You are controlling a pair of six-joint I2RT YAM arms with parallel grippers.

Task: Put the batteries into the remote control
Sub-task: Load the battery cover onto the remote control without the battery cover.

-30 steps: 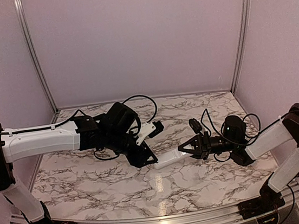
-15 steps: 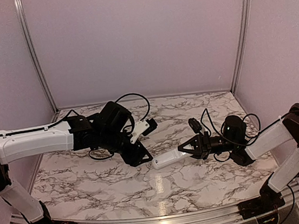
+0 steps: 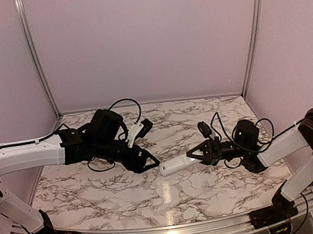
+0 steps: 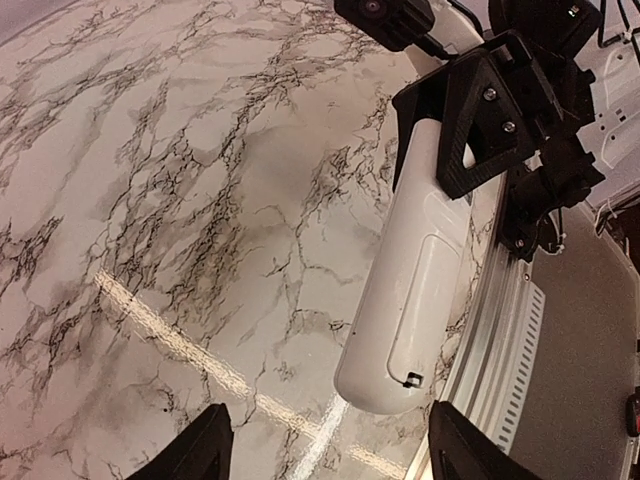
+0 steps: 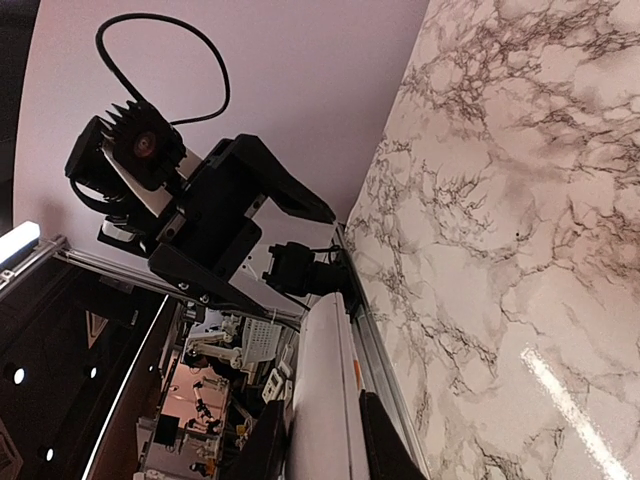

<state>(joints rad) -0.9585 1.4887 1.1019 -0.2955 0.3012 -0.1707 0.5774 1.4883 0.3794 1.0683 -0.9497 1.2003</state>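
Note:
The remote control (image 3: 174,165) is a slim white bar held well above the marble table near its middle. My right gripper (image 3: 193,156) is shut on its right end. In the left wrist view the remote control (image 4: 420,280) shows its back, with a closed cover panel and a small latch notch at the near end. My left gripper (image 3: 149,161) stands open just left of the remote's free end, not touching it, and its fingertips (image 4: 195,452) stand wide with nothing between them. In the right wrist view the remote control (image 5: 325,400) sits between my two fingers. The batteries are out of view.
The marble table (image 3: 172,200) is walled by pink panels at the back and sides. A metal rail (image 3: 170,228) runs along the near edge. Black cables (image 3: 225,121) loop above both wrists.
My left arm has drawn back to the left, away from the remote's free end, and its jaws have widened. The right gripper has kept the remote almost still.

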